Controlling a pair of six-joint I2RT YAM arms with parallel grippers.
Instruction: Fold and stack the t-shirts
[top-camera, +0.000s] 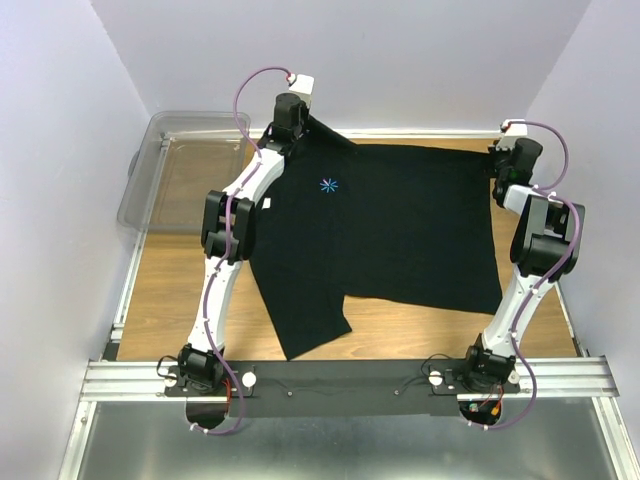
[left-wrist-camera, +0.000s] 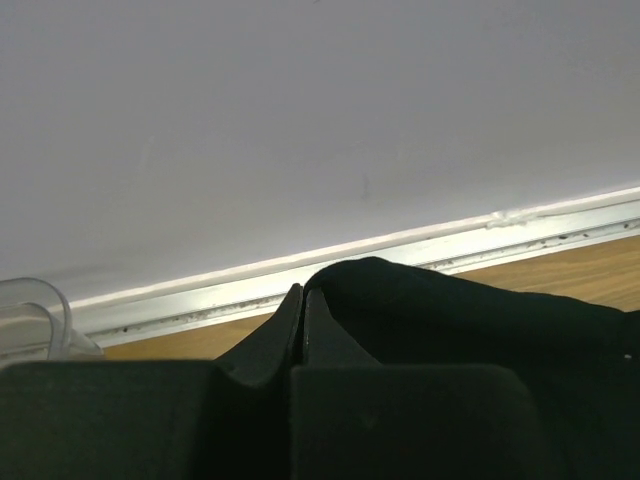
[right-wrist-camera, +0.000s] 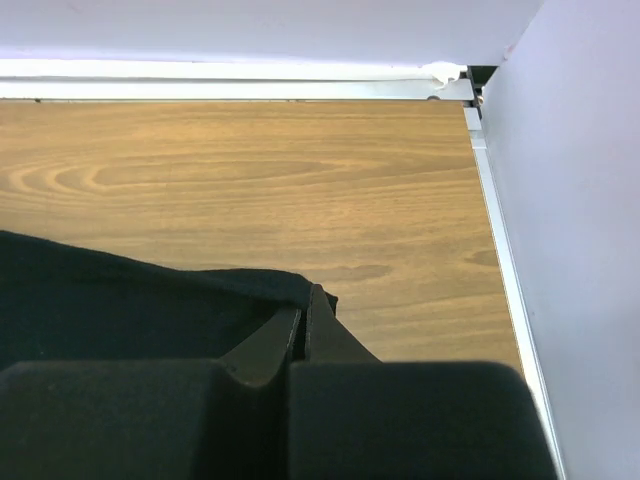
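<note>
Left arm (top-camera: 228, 225) stretched far forward, elbow bent midway, wrist out at far left. My left claw (left-wrist-camera: 303, 298) has fingers pressed together, t-shirt (left-wrist-camera: 430, 305) edge pinched at tips. Right arm (top-camera: 540, 245) folded, elbow raised, wrist reaching far right. My right claw (right-wrist-camera: 305, 300) likewise clamped on same cloth's corner.

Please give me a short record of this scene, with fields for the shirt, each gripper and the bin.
t-shirt: black, spread on the wooden table, one sleeve pointing to the near edge
left gripper: jaws shut on the t-shirt, at its far left corner
right gripper: jaws shut on the t-shirt, at its far right corner
bin: clear plastic, far left of the table
</note>
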